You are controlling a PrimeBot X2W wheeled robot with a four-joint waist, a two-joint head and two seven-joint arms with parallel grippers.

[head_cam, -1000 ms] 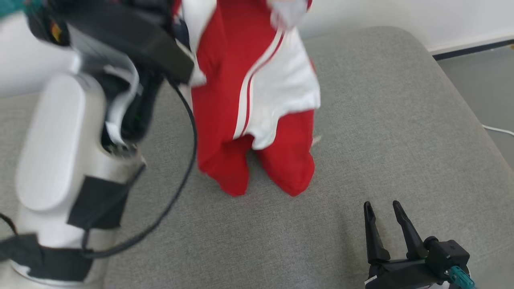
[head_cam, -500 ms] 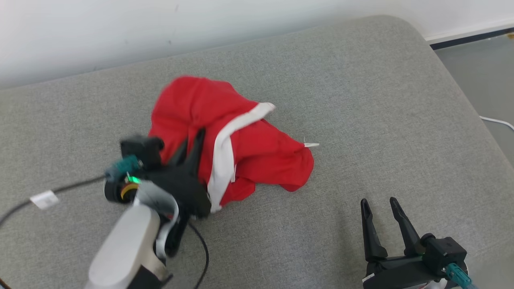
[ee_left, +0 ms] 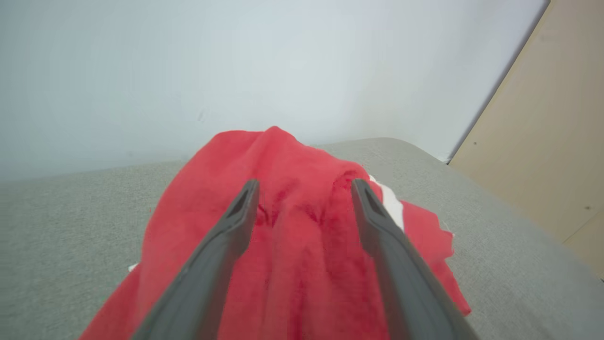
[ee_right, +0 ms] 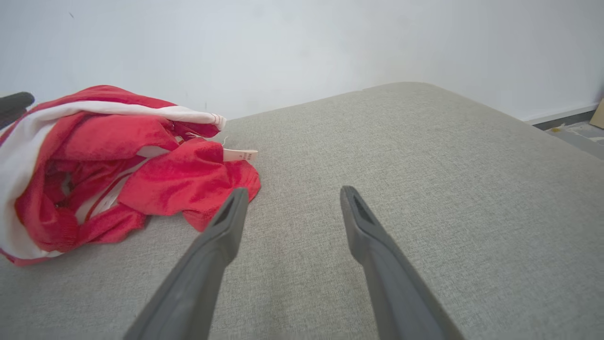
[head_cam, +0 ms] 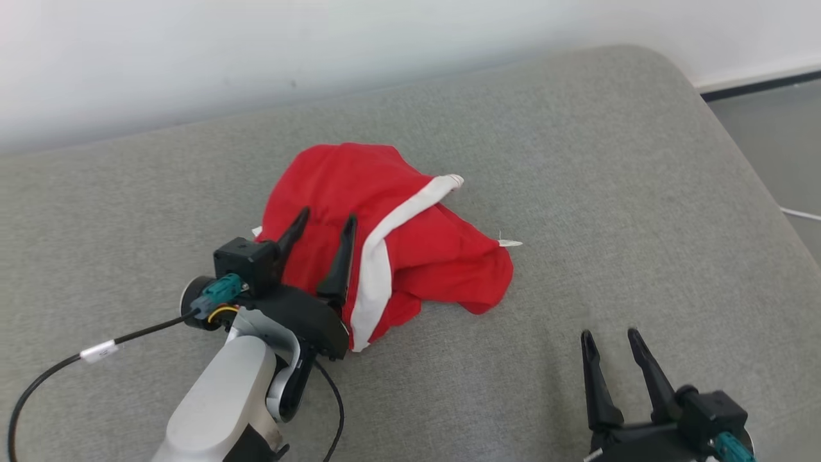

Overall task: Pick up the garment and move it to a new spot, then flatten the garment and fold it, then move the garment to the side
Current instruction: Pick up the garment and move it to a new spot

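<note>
garment: heaped on cushion | left gripper: fingers spread at garment | right gripper: spread, apart

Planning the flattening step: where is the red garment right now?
In the head view the red garment lies crumpled near the middle of the grey cushion, the open left gripper at its left side, the right gripper apart at lower right.

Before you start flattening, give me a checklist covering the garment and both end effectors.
1. Garment resting on the grey cushion: ok.
2. Garment lying flat: not ok, it is bunched in a heap.
3. Left end effector open, clamping nothing: ok.
4. Right end effector open, apart from the garment: ok.
5. Bare cushion to the right of the heap for spreading: ok.
6. Where the hem and corners lie: cannot tell.
</note>
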